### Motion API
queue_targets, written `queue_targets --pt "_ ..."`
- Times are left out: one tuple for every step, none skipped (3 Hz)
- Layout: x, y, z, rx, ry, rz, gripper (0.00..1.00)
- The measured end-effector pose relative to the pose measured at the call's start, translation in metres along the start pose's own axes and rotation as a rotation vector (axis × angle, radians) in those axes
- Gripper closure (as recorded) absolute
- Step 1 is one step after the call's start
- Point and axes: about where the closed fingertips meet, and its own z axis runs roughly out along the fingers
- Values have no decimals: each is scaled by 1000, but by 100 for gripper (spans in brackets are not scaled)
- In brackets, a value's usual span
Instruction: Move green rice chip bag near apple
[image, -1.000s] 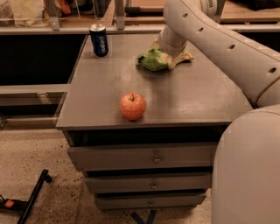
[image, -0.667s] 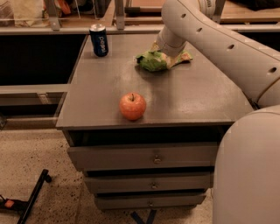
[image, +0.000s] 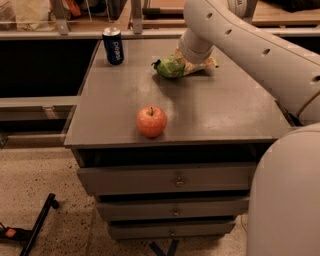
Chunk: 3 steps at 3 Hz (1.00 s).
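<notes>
Tool (image: 193, 62), grip unclear, meets one green rice chip bag (image: 171, 68); one apple (image: 151, 121), one can (image: 113, 46).

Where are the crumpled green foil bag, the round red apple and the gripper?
crumpled green foil bag (image: 171, 67), camera view, its left bulge.
round red apple (image: 151, 121), camera view, middle of its skin.
gripper (image: 194, 60), camera view, its tip, at the bag's middle.

Cabinet top (image: 215, 110) holds apple (image: 151, 121), can (image: 113, 46), chip bag (image: 169, 68) under claw (image: 191, 61).

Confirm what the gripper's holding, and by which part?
Cannot be told. The gripper is down on the right part of the green chip bag at the back of the table, but the contact is hidden. The apple lies free.
</notes>
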Motion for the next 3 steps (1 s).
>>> queue_targets --pt "9 -5 -22 22 3 46 100" --pt "11 -4 -56 39 -1 96 100" --pt "2 -5 -100 62 19 144 100"
